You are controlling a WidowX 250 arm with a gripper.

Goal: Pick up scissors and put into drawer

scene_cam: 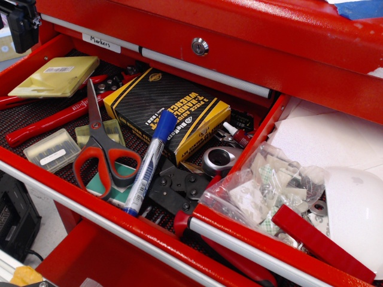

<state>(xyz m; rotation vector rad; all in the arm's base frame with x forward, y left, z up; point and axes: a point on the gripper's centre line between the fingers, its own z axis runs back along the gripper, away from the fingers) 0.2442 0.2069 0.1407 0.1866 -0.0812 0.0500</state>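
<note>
The scissors (pixel 100 147) lie inside the open red drawer (pixel 119 224), near its front edge. Their silver pointed blades aim toward the back and the red-orange loop handles sit toward the front, on top of small clear boxes and a green card. A blue marker (pixel 151 161) lies just right of them. The gripper (pixel 23 24) shows only as a black part at the top left corner, above the drawer's back left; its fingers are not visible, so its state cannot be told.
The drawer also holds long red-handled pliers (pixel 54 119), a black and yellow wrench box (pixel 167 110), a yellow-green case (pixel 55 76), a clear box (pixel 51 150) and a black plate (pixel 179 188). A second open drawer (pixel 251 251) at right holds a bag of washers (pixel 269 188) and papers.
</note>
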